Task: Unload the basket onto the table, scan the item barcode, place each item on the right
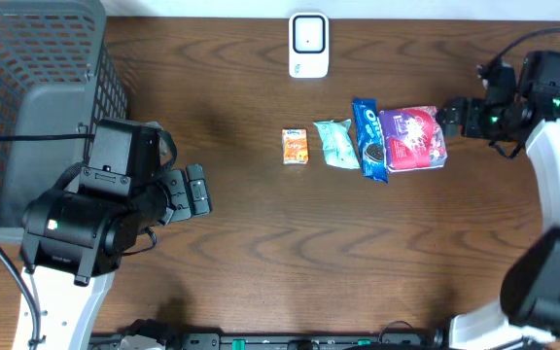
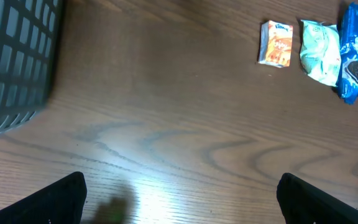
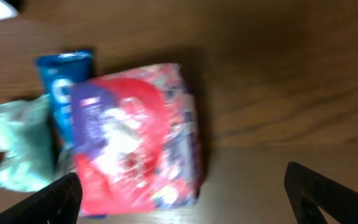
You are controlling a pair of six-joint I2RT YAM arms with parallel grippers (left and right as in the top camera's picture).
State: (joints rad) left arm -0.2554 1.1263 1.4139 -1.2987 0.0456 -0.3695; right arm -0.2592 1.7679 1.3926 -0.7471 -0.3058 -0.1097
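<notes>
Wood-grain brown table (image 1: 261,262) carries a short row of four snack packs, right of centre. From left to right in the overhead view these are a small orange pack (image 1: 295,146), a mint-green packet (image 1: 335,142), a blue biscuit pack (image 1: 368,139) and a purple-and-red packet (image 1: 414,139). The last three lie edge to edge, while the orange pack sits a little apart.

The blue biscuit pack is the clearly elongated one. Its long axis runs from the far edge of the table toward the near edge, leaning slightly. The purple-and-red packet is nearly square, printed face up, so its long axis is hard to call. No barcode can be made out on any pack.

A white scanner (image 1: 308,45) stands at the far edge, well apart from the row, and a dark plastic basket (image 1: 27,78) fills the far left corner.

The right gripper (image 1: 452,117) hovers just beside the purple-and-red packet's far right corner, jaws spread wide and holding nothing. It does not touch the packet. The left gripper (image 1: 198,190) is well away on the left, also spread and empty.

Only the overhead view shows the whole scanner. The right wrist view is blurred and shows the purple-and-red packet large between the fingers. The left wrist view shows bare wood, the basket's edge and the left part of the row.
</notes>
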